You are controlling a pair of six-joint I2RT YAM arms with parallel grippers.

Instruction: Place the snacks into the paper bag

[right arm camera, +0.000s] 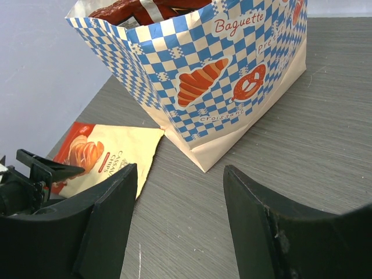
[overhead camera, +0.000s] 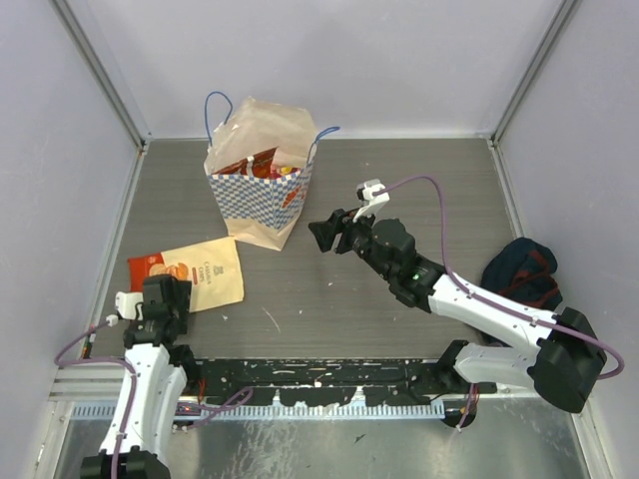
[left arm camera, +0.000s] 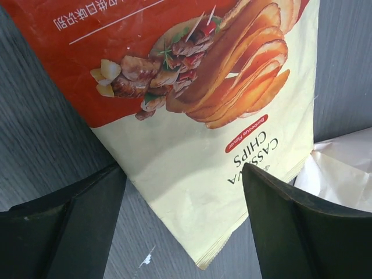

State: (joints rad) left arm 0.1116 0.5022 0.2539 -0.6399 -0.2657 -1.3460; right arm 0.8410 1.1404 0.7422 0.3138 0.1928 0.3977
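One chips pack (overhead camera: 195,274) flat front-left of bag (overhead camera: 258,205); left gripper (overhead camera: 165,297) over it, jaws apart, gripping nothing. Right of bag, right gripper (overhead camera: 324,236) spread, empty (other snacks (overhead camera: 262,165) inside bag).

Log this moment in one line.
left gripper open, over cassava chips packet on table | right gripper open, empty, facing paper bag | bag upright, red packets inside

navy cloth bag (overhead camera: 519,269): crumpled, table's right edge | table (overhead camera: 399,180): grey wood-grain
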